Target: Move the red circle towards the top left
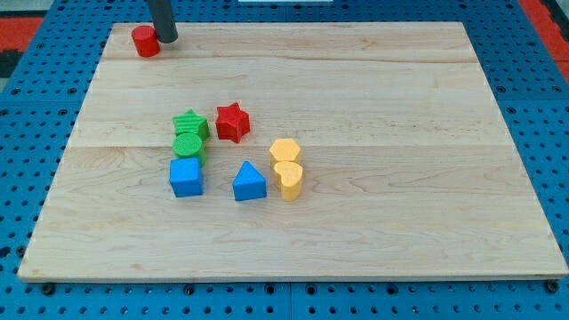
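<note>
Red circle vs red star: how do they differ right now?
The red circle is a round cylinder; the red star is pointed. The red circle sits alone at the board's top-left corner with my tip at its right side; the red star sits mid-board beside the green star. Both are red.

my tip [166,41] | touching right of | red circle [146,42] | board [356,240] top-left corner

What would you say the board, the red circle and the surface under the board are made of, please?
The board looks like pale unfinished wood: grain lines and plank seams run across it. The red circle, just left of my tip, has a flat, even colour and matte look, so painted wood or plastic; I cannot tell which. The blue surface has regular rows of holes, probably perforated plastic or metal.
</note>
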Robot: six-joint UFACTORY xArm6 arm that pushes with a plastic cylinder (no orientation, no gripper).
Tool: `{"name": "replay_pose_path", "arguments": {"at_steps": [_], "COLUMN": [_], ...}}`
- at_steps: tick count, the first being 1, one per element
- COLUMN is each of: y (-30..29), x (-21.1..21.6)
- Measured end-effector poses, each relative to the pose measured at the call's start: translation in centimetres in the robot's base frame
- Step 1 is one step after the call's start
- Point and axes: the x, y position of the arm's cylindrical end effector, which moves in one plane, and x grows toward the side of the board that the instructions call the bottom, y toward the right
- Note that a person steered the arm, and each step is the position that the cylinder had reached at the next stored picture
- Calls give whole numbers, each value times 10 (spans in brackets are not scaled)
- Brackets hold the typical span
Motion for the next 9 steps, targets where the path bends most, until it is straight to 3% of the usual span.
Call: {"name": "replay_pose_path", "arguments": {"at_steps": [2, 3, 4, 5, 6, 7, 8, 9], "y": [7, -81, -101, -63, -6, -31, -19, -14], "x": [102, 83, 30, 2, 28, 107, 235, 318]}}
